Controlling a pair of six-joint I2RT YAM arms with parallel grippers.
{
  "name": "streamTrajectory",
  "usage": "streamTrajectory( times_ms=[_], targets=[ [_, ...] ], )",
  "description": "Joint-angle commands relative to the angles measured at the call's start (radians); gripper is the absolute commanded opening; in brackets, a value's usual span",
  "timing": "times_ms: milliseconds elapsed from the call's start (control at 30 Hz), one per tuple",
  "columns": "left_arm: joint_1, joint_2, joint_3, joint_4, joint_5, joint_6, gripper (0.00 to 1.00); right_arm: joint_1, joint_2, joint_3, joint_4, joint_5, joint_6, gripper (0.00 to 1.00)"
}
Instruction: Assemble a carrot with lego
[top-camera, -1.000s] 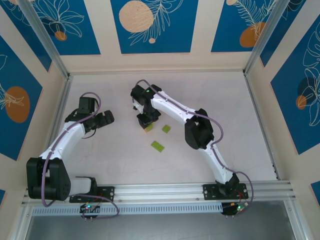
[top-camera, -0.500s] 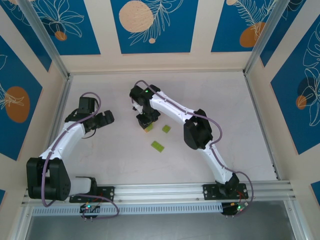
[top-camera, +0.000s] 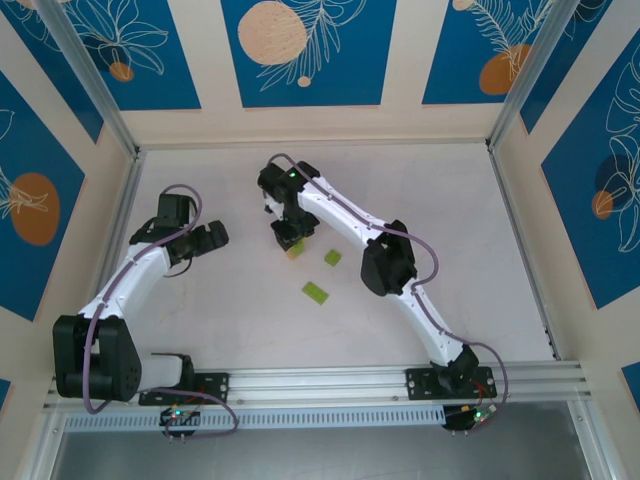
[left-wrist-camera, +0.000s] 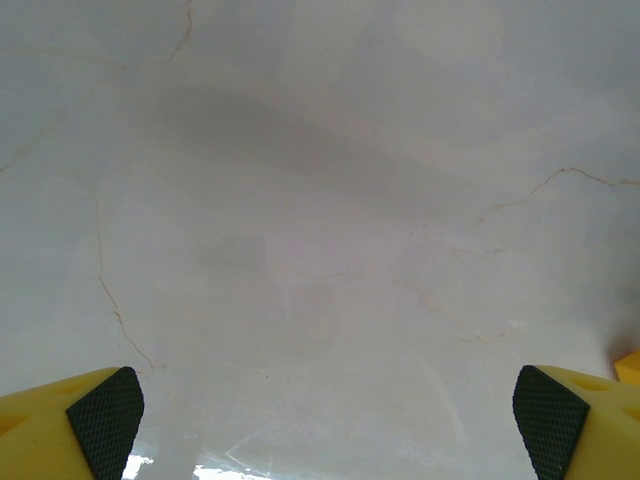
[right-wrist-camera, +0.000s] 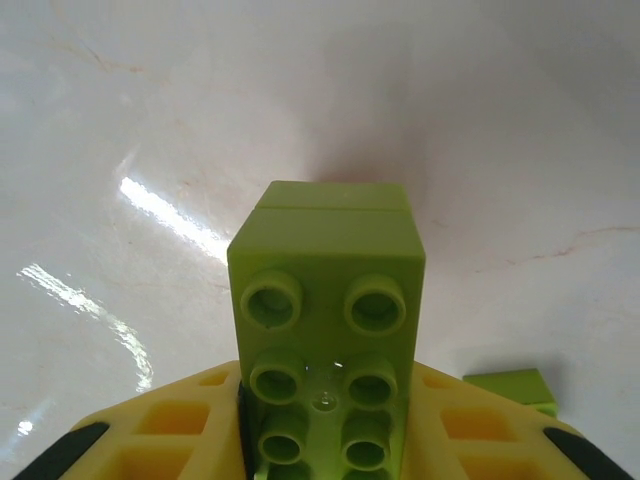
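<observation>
- The carrot (right-wrist-camera: 325, 300) is a lime-green stack of joined bricks, studs facing the right wrist camera, and a seam shows between two of its layers at the far end.
- The right gripper (right-wrist-camera: 325, 440) has it pinched: yellow fingers (right-wrist-camera: 170, 430) press against both sides of the carrot's near end, jaws drawn in tight on it.
- From the top camera, the carrot (top-camera: 295, 252) pokes out under the right gripper (top-camera: 288, 238), low over the white table (top-camera: 450, 220); whether it touches the surface I cannot tell.
- A square green brick (top-camera: 332, 258) lies flat just to the right of the carrot, apart from it.
- A rectangular green brick (top-camera: 316, 292) lies further out, nearer the arm bases than the carrot and a little to its right.
- In the right wrist view a flat green piece (right-wrist-camera: 512, 388) sits on the table near the carrot's right side.
- Well to the left of the carrot, the left gripper (top-camera: 205, 240) hangs over bare table.
- Its jaws stand wide apart, black pads (left-wrist-camera: 105, 420) out at the corners of the left wrist view, nothing between them.
</observation>
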Motion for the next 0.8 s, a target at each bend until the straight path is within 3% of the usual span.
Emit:
streamTrajectory(
  times_ms=[0,467,600,767],
  targets=[
    [0.018,-0.009,0.015,-0.016,0.015,0.005,0.97,-0.007,-0.041,0.022,-0.042,0.005,0.031,0.34],
    [0.018,-0.005,0.017,-0.018,0.015,0.005,0.98,-0.007,-0.048,-0.114,-0.002,-0.003,0.024,0.35],
    [0.018,0.0,0.017,-0.017,0.015,0.005,0.98,-0.007,-0.058,-0.12,0.008,0.002,0.021,0.43],
    [0.018,0.001,0.018,-0.016,0.015,0.005,0.98,-0.008,-0.09,-0.121,0.033,0.002,0.018,0.6]
  ],
)
